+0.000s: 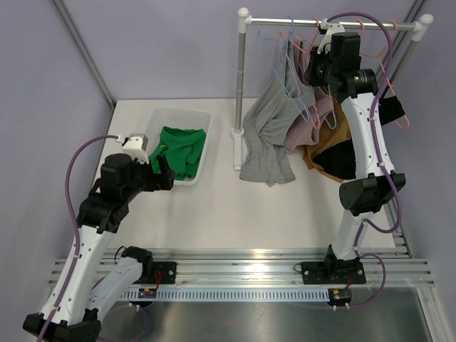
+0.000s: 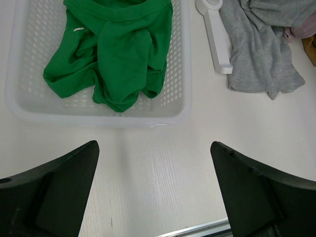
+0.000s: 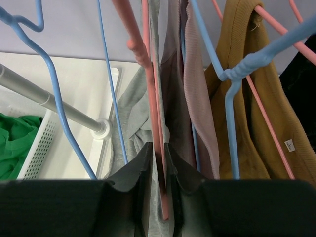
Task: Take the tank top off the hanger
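1. Down at the near left, left gripper (image 2: 153,148) spread wide, well above the bare white table (image 2: 158,173)
2. Just past it, a white basket (image 2: 98,118) with a crumpled green cloth (image 2: 118,59) inside
3. Further back and to the right, the gray tank top (image 1: 267,142) hung on the rack, low end slumped on the table by the rack's white foot (image 2: 217,39)
4. Up by the rail (image 1: 271,21), right gripper (image 3: 158,163) nearly pressed together, with a pink hanger (image 3: 143,54) wire and gray cloth in the thin gap; cannot tell if squeezing
5. Beside it, a dusty pink top (image 3: 200,98), a mustard top (image 3: 247,108) and a black top (image 3: 301,98), among blue hangers (image 3: 54,89)
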`<state>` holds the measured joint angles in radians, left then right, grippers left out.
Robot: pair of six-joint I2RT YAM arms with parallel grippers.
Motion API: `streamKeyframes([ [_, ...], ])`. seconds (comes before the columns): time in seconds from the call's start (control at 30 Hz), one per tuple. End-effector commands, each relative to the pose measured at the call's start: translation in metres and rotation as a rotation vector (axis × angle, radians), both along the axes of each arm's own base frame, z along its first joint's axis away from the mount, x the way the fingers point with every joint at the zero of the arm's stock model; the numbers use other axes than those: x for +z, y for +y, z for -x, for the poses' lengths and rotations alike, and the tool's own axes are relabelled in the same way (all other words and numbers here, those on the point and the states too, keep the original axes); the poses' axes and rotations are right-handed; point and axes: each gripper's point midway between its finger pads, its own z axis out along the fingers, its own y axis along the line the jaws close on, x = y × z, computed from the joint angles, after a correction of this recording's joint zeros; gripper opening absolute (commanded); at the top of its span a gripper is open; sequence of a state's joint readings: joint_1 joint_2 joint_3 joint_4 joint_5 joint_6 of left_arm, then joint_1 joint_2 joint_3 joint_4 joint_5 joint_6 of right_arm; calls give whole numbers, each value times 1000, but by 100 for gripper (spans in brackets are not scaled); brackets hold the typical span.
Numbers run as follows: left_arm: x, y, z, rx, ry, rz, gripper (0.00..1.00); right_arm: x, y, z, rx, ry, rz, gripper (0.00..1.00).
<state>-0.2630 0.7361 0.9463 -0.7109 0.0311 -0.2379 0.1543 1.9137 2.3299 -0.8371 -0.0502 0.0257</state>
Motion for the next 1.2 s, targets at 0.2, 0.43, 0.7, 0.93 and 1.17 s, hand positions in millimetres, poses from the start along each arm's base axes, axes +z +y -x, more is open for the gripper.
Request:
streamKeyframes([
  [0.2,7,-5,-5,-28,-39,7,99,59,9,19,66,-138,-36,0],
  [0.43,6,-5,-5,-27,-37,7,99,114,1,42,39,-266,-50,0],
  [0.7,7,-4,-4,-23,-44,7,99,143,-16,89,-14,-303,-51,0],
  [0.93,10,-2,-3,-12,-57,6,99,121,-23,141,-26,-240,-70,0],
  [1.17,26,-11,-3,-54,-84,45,99,104,-24,215,-2,-165,-122,0],
])
